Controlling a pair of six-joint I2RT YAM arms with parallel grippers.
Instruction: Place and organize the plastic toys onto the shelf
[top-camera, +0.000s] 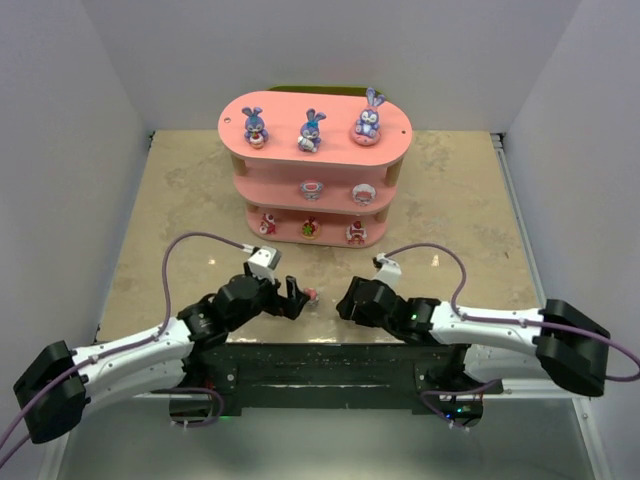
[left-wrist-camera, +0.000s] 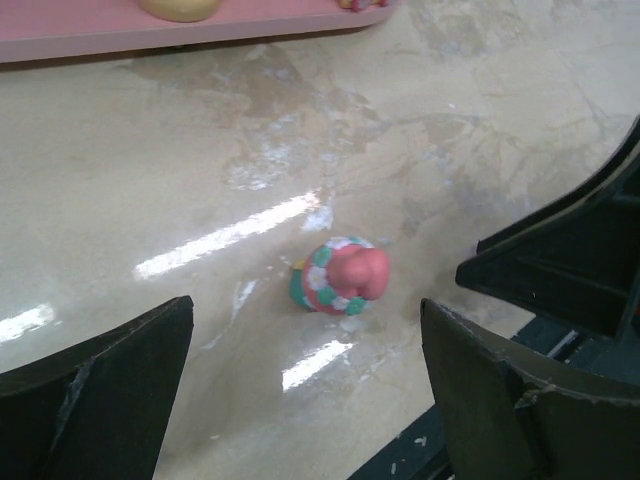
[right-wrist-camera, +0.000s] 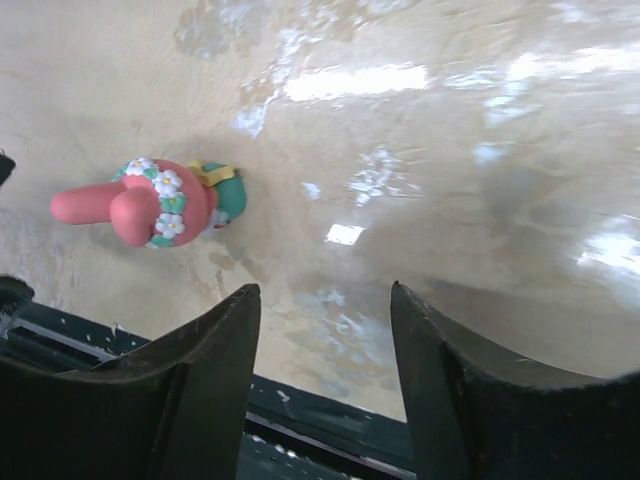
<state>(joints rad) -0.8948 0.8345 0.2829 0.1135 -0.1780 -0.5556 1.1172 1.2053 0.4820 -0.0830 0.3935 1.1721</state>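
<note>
The pink three-tier shelf (top-camera: 238, 118) stands at the back middle of the table. Three purple-blue bunnies (top-camera: 311, 130) sit on its top board, and small pink and red figures (top-camera: 312, 188) occupy the middle and bottom tiers. One pink-red toy (top-camera: 312, 295) with long ears and a flower garland lies on its side on the table near the front edge. My left gripper (left-wrist-camera: 305, 330) is open just short of that toy (left-wrist-camera: 338, 278), which lies ahead of the gap. My right gripper (right-wrist-camera: 322, 300) is open with nothing between its fingers; the toy (right-wrist-camera: 160, 202) lies ahead and to its left.
The two grippers (top-camera: 297, 297) (top-camera: 345, 300) face each other closely across the lying toy. The dark front rail (top-camera: 320, 358) of the table runs right below them. Grey walls close in the left, right and back. The shelf's bottom board (left-wrist-camera: 100, 35) shows far ahead of the left wrist.
</note>
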